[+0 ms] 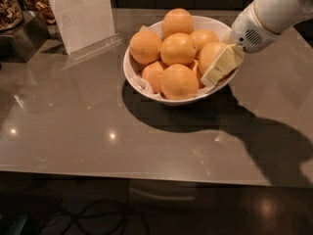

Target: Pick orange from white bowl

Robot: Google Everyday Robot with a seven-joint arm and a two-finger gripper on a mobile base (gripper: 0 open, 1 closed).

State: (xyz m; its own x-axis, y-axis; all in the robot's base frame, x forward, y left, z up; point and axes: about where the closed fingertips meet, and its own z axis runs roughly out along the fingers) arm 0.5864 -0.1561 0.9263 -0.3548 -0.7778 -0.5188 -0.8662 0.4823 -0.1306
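Observation:
A white bowl (133, 68) lined with crumpled white paper stands on the grey table and holds several oranges piled up. My gripper (219, 67) reaches in from the upper right, over the bowl's right rim. Its pale yellow fingers (222, 65) lie against the rightmost orange (209, 54), covering that orange's right side. The white arm (271, 11) runs off the top right corner. The other oranges, such as the front one (179, 81) and the top one (178, 21), lie untouched.
A white card in a clear stand (80, 11) stands at the back left. A dark box (22, 33) and a jar of nuts (9, 6) are at the far left. The table's front edge (146, 175) runs across below.

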